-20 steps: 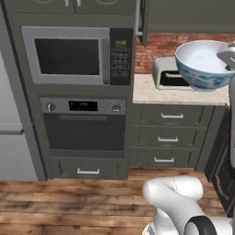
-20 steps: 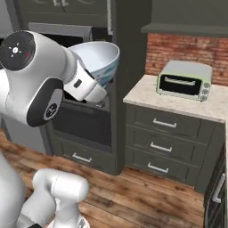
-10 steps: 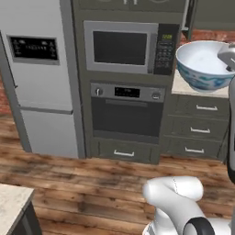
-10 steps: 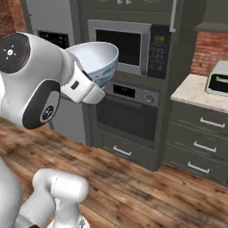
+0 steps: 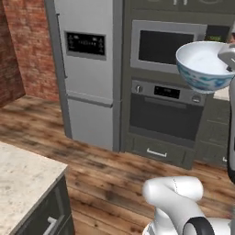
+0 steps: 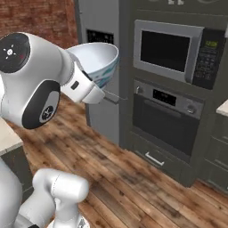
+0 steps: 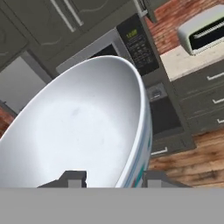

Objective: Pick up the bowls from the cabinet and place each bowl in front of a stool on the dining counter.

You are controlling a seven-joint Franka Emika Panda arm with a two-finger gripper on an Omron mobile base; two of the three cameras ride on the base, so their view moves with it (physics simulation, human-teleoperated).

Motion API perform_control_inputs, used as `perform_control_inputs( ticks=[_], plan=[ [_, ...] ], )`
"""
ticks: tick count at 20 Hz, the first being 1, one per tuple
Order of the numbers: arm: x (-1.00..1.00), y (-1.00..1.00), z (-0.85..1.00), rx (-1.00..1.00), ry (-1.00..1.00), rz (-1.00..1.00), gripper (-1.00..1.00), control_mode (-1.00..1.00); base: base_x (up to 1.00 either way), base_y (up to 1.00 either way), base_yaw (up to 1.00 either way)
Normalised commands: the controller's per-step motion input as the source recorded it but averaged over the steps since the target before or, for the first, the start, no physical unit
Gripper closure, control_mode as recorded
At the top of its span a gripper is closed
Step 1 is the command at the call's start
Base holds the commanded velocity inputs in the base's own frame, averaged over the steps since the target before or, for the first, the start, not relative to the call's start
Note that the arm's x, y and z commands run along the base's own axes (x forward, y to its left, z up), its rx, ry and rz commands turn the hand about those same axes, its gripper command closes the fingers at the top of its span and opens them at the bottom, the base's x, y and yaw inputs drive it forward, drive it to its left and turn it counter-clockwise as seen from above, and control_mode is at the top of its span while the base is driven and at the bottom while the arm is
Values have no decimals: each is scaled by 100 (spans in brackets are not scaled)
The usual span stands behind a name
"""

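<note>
end effector (image 7: 113,178): clamped on bowl rim | bowl (image 5: 204,65): round, glossy white ceramic, blue-patterned outside

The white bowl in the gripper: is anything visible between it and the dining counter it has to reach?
Nothing visible blocks it. The white bowl is held up by the gripper, which grips its rim. A corner of the dining counter shows at lower left in the left base view, with bare wood floor between.

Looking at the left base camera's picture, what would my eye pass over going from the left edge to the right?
Brick wall → fridge → microwave above the oven → white bowl with blue pattern, held up at the right edge.
</note>
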Motion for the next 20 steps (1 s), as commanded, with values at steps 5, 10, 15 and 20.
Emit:
perform_control_inputs(
  ticks=[5, 10, 15, 20],
  plan=[
    [0, 0, 0, 0, 0, 0, 100, 100, -2, 0, 50],
    [0, 0, 0, 0, 0, 0, 100, 100, 0, -9, 52],
    [0, 0, 0, 0, 0, 0, 100, 100, 0, -64, 41],
    [0, 0, 0, 0, 0, 0, 100, 100, 0, -99, 36]
  ],
)
